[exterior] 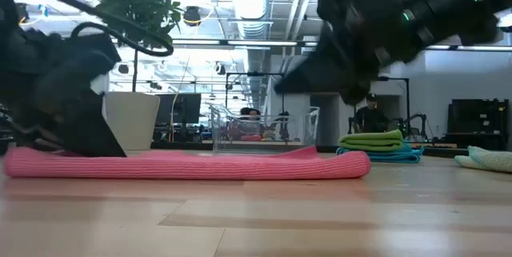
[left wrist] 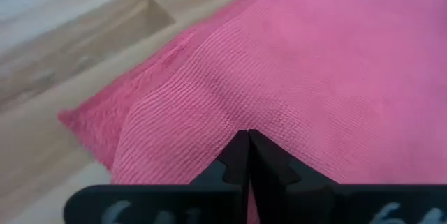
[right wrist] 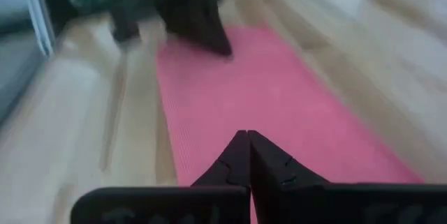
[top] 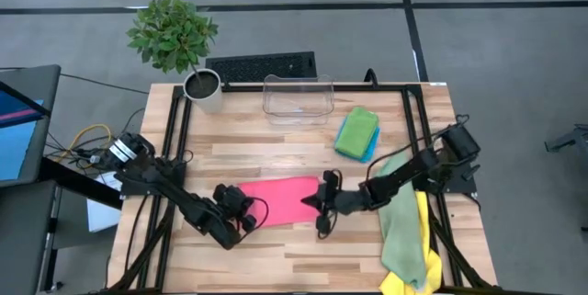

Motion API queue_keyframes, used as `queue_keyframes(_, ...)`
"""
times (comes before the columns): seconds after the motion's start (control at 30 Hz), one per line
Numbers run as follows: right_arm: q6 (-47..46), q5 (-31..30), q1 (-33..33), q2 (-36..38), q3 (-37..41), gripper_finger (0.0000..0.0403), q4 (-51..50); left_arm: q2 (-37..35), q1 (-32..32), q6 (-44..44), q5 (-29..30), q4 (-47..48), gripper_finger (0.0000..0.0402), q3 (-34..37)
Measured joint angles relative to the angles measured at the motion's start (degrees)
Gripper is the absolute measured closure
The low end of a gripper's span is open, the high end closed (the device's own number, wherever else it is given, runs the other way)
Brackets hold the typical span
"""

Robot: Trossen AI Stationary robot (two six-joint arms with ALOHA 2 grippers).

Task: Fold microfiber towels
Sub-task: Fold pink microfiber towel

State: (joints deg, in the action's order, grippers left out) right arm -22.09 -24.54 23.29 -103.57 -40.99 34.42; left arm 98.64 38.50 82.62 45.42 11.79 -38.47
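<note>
Pink towel (top: 280,198), flat, pinched at left end by left gripper (top: 241,210) with right gripper closed and empty above right end; uneven pull risks a skewed fold.

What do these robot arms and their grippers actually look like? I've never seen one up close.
Both arms are black and slim, built of jointed segments like bent elbows. The left gripper and right gripper each end in two flat black fingers with small stepped notches along the inner edges. Black cables loop along the arms, and the left arm's base carries a pale label and yellow wires.
</note>
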Motion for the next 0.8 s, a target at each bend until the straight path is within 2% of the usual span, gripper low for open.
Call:
queue_keyframes(0.13, -1.4, -1.1, 2.7, -5.6, 0.0, 0.0384, 5.7, -4.1, 0.0, -3.5, 1.8, 0.3, 0.0401, -0.1)
queue_keyframes(0.33, -9.2, -1.7, 5.6, -15.0, -0.6, 0.0383, 9.5, -8.9, 0.6, -6.3, 3.6, 0.3, 0.0401, 0.0)
queue_keyframes(0.43, -9.4, -3.3, 6.4, -16.6, -0.7, 0.0385, 9.9, -9.5, 2.4, -6.2, 7.3, -5.3, 0.0401, 0.0)
queue_keyframes(0.5, -9.3, -3.9, 6.5, -16.8, -0.7, 0.0386, 10.0, -7.7, 4.5, -8.1, 11.4, -12.4, 0.0401, -0.1)
queue_keyframes(0.63, -9.6, -4.2, 6.5, -15.5, -0.6, 0.0382, 9.1, 0.4, 7.7, -12.0, 14.2, -24.8, 0.0401, -0.1)
queue_keyframes(0.77, -9.8, -3.4, 5.8, -14.8, -0.5, 0.0381, 8.5, 10.9, 9.8, -7.7, 15.0, -31.5, 0.0401, -0.1)
queue_keyframes(0.8, -9.8, -3.3, 5.8, -14.8, -0.5, 0.0382, 8.4, 13.1, 10.2, -6.3, 17.3, -31.8, 0.0401, -0.4)
